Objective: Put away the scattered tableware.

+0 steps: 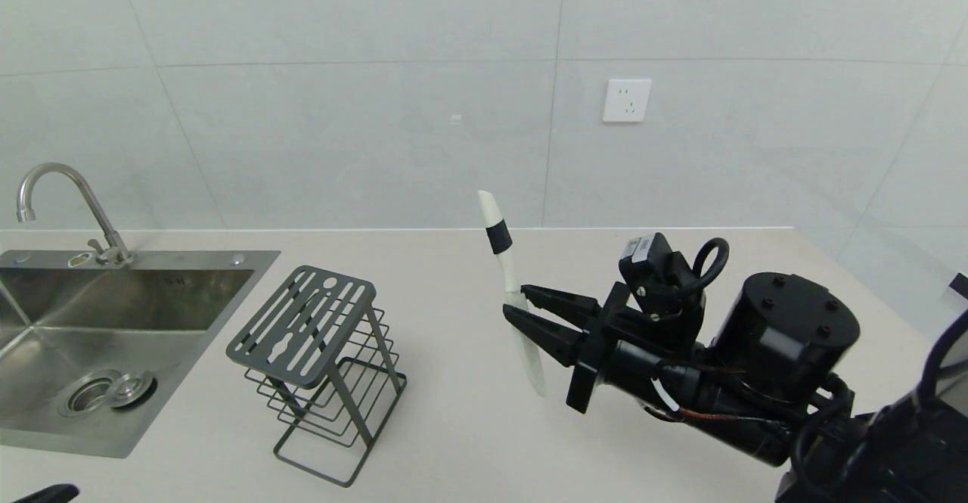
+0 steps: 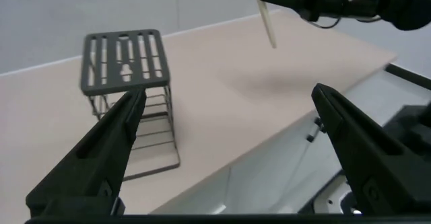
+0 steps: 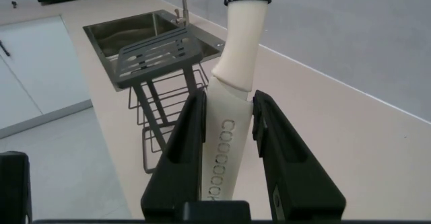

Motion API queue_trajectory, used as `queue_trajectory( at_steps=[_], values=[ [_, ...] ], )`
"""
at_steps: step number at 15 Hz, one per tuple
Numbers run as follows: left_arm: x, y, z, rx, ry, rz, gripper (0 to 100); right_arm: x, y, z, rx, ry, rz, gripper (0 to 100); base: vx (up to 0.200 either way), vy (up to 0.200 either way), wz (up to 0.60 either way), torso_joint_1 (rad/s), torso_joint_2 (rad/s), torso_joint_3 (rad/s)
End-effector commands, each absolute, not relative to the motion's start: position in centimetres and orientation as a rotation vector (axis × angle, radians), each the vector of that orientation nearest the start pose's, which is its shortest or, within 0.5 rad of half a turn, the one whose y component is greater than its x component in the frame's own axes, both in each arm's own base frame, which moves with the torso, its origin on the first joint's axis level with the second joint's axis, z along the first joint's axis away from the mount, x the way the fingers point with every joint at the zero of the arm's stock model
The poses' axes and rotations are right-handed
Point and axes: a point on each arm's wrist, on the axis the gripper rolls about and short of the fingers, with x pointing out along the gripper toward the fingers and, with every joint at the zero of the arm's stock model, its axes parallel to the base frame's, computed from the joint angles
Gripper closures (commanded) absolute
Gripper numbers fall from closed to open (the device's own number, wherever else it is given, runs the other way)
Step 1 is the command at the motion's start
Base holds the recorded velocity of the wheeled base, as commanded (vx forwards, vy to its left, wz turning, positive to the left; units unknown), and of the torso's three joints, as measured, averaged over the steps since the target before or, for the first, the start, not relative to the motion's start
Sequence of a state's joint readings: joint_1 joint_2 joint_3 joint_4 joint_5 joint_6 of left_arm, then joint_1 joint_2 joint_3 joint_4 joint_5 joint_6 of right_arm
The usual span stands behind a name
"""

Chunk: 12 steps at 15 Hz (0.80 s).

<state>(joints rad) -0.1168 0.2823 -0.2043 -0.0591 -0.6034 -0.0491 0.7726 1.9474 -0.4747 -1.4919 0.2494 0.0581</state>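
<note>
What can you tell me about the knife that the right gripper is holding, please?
The knife is cream-white all over, perhaps ceramic or plastic, with a black band round its handle near the end. The right wrist view shows a row of oval dimples along the blade. It stands nearly upright, handle up and tip down, a little tilted. The right gripper clamps it where blade meets handle. It hangs clear of the counter, touching nothing else.

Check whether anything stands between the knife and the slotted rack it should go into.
Nothing visible does. The right end effector holds the knife handle up above the counter, and only bare counter lies between it and the rack to its left, toward the sink.
</note>
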Motion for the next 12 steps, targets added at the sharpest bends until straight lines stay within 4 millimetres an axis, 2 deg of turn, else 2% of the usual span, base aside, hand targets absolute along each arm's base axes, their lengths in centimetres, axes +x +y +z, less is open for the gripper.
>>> queue_trajectory(
  at_steps=[1,3,8,12],
  values=[
    [0.7,-1.5,14.8,-0.078,0.133,-0.791,0,21.1,21.3,11.5,0.063,0.011,1.023,100,0.000,0.000,0.00,0.000,0.00,0.000],
    [1.9,-1.7,15.0,-0.095,0.183,-0.847,0,20.8,21.0,11.5,0.067,0.009,1.022,100,0.000,0.000,0.00,0.000,0.00,0.000],
    [7.6,-3.2,17.1,-0.091,0.186,-0.937,0,20.4,20.7,11.5,0.070,0.009,1.024,100,0.000,0.000,0.00,0.000,0.00,0.000],
    [10.7,-4.8,17.0,-0.088,0.205,-1.022,0,20.1,20.4,11.3,0.066,0.017,1.043,100,0.000,0.000,0.00,0.000,0.00,0.000]
  ],
)
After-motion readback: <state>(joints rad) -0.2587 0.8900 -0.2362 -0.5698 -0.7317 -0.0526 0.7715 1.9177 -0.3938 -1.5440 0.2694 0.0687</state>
